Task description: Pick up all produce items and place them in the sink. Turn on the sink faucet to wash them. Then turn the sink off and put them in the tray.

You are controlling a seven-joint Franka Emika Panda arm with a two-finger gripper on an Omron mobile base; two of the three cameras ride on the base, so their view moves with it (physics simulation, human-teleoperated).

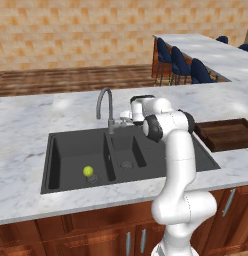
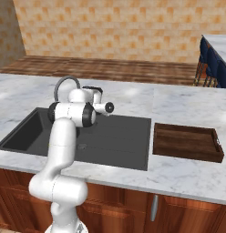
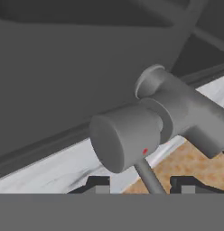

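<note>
— How many fruits do you count?
— One lime (image 1: 88, 171), lying in the large bowl of the sink (image 1: 76, 186), at about eight o'clock from the one faucet (image 1: 105, 106).
— And the pincer?
— My pincer (image 3: 140, 181) is at the faucet's base; its two tips flank the thin lever. I cannot tell whether they press it.
— Trays?
— One tray (image 2: 187, 142) on the counter (image 2: 178, 175), at three o'clock from the sink.

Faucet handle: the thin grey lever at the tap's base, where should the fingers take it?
Grip the thin grey lever rod below the round grey valve body, one fingertip either side. The rod already sits between the spread tips, so likely advance straight on; the wide valve body offers no such hold.
</note>
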